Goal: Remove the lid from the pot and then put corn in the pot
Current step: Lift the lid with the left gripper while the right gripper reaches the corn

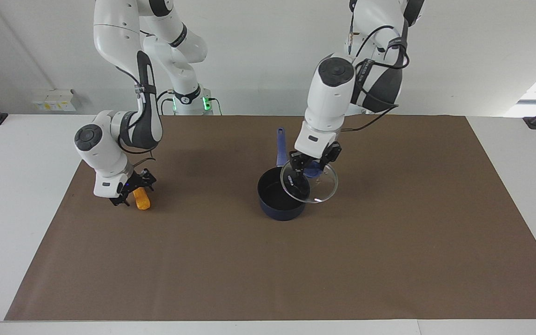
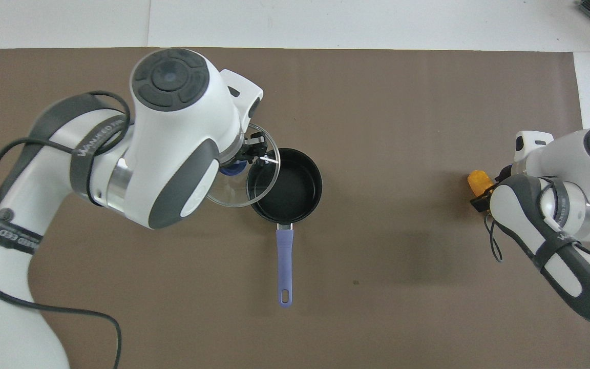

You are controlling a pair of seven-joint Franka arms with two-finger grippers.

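— Two grippers busy; why hold the lid (image 1: 315, 182) tilted off the pot (image 1: 279, 194)?

— My left gripper (image 1: 313, 164) pinches its knob, clearing the opening. My right gripper (image 1: 130, 191) straddles the corn (image 1: 142, 199), lying toward the right arm's end; closed or not, I cannot tell.

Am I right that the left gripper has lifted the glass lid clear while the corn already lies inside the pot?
Not quite. The left gripper does hold the lid lifted, but the pot is empty. The corn lies on the mat by the right gripper, as the facing view shows.
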